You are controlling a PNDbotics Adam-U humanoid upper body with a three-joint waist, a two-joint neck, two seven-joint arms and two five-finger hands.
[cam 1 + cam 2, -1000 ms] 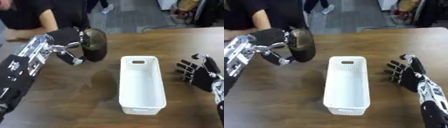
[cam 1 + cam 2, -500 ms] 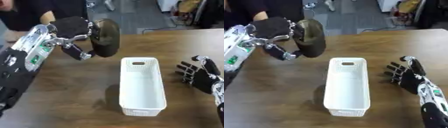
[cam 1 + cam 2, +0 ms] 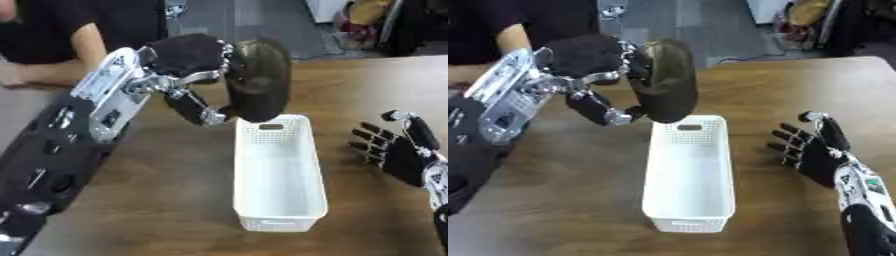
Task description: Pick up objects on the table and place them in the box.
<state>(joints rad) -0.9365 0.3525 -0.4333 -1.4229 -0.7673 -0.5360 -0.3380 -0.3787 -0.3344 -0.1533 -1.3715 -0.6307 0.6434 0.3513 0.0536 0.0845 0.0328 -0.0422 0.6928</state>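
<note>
1 dark object point(image 3: 259, 80) in left hand point(image 3: 188, 57) overhangs box point(image 3: 278, 175) far edge.

Box point(image 3: 278, 185) mid-table, rounded object point(image 3: 259, 80) held above its far end by left hand point(image 3: 182, 61), right hand point(image 3: 399, 152) right of box

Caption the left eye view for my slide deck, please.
Left robot hand holds a dark oval object above the far end of a white perforated plastic box.

No text, label, brand or number can be read anywhere.
</note>
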